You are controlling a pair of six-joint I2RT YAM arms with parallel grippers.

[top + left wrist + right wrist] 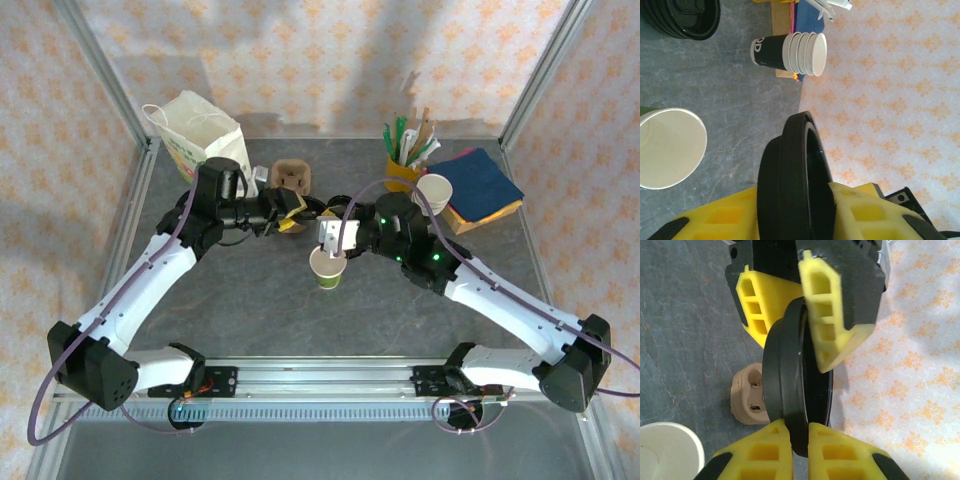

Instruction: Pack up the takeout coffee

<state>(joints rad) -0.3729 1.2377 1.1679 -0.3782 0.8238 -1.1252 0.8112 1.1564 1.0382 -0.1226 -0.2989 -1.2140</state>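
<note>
The takeout coffee cup [327,268] stands lidless mid-table, pale with a green sleeve; its rim also shows in the left wrist view [667,147] and the right wrist view [667,452]. A round black lid [790,385] hangs on edge in the air just behind the cup [312,212]. My right gripper [799,425] is shut on the lid's lower rim. My left gripper [795,190] still brackets the same lid [790,175], one finger [832,315] on each side; whether it presses is unclear. Both grippers meet above the table, left [297,218] and right [325,225].
A white paper bag [205,135] stands at the back left, a brown cup carrier [292,175] beside it. At the back right are a yellow cup of sticks [405,160], stacked white cups [433,190] and blue napkins [485,185]. Stacked black lids [685,17] lie nearby.
</note>
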